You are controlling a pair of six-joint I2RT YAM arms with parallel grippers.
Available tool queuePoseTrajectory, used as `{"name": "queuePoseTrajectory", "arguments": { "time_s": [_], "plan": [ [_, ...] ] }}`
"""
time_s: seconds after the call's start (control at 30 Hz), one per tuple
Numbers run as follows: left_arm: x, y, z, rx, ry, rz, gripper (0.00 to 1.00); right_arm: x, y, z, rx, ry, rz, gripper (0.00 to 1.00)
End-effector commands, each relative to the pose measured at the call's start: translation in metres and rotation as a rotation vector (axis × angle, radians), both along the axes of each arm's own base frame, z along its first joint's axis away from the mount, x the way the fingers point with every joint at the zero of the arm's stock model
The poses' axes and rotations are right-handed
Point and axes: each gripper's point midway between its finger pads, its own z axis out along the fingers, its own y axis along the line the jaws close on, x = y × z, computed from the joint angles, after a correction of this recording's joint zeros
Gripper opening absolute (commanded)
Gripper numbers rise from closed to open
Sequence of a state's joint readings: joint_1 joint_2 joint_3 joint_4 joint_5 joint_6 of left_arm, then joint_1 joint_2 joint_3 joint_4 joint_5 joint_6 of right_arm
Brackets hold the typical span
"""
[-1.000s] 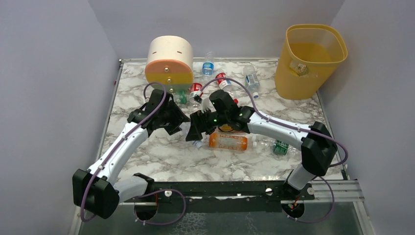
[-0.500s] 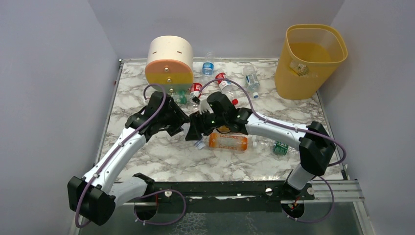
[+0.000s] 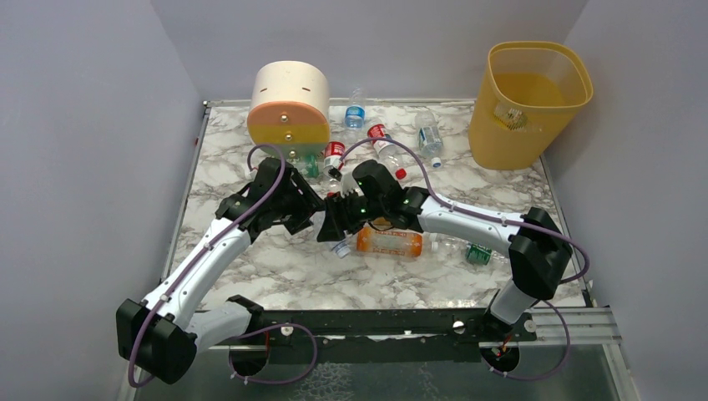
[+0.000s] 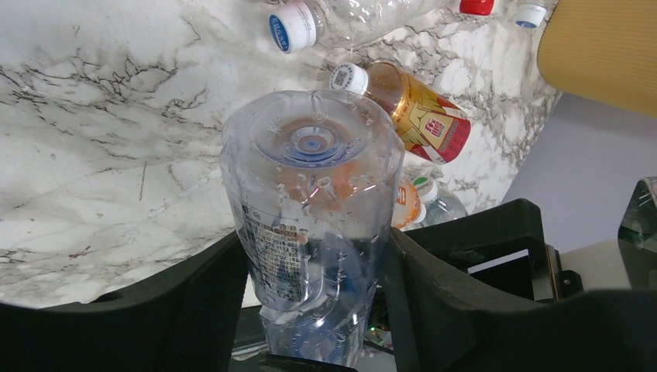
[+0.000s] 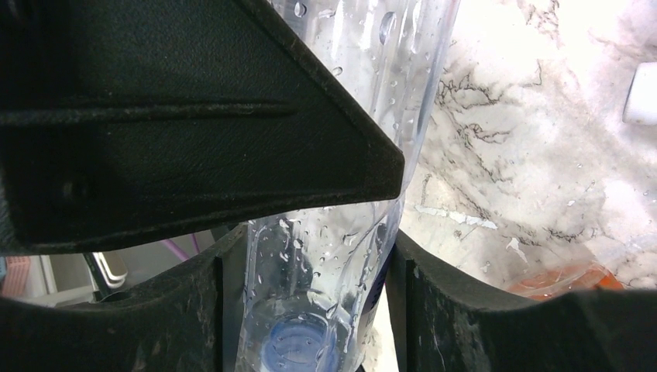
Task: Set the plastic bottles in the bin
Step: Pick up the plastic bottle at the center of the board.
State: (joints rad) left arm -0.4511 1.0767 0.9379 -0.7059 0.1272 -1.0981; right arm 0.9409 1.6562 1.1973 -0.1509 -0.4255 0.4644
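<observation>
Clear bottle [image 4: 310,194]: mid tabletop [image 3: 275,263], clamped by both arms.
L gripper [image 4: 314,256]: narrow, closed on its body, base pointing outward.
R gripper [image 5: 314,256]: narrow, closed on same bottle, cap twd wrist.
Orange bottle [image 3: 388,241]: lying just beside.
Other bottles [image 3: 428,138]: scattered nr drawer unit [image 3: 289,104].
Bin [image 3: 501,142]: far R corner, well apart.

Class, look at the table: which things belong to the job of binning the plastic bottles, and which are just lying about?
Part of the job:
clear bottle, orange bottle, red-labelled bottle, blue-labelled bottle, green-labelled bottle, bin.

Just lying about:
round drawer unit.
</observation>
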Motion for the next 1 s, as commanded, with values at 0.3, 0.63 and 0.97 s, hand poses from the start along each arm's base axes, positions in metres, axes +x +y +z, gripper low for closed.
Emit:
{"name": "queuePoseTrajectory", "arguments": {
  "time_s": [0.3,0.63,0.97],
  "plan": [
    [0.01,-0.009,0.021,-0.045,-0.111,-0.032,0.77,0.001,0.0,0.01,0.003,-0.038,-0.031,0.42],
    [0.015,-0.007,0.028,-0.027,-0.174,-0.054,0.99,-0.001,-0.007,0.015,0.001,-0.046,-0.047,0.41],
    [0.003,0.013,0.059,0.008,-0.369,-0.069,0.99,-0.007,-0.022,-0.009,-0.06,-0.013,-0.073,0.41]
  ]
}}
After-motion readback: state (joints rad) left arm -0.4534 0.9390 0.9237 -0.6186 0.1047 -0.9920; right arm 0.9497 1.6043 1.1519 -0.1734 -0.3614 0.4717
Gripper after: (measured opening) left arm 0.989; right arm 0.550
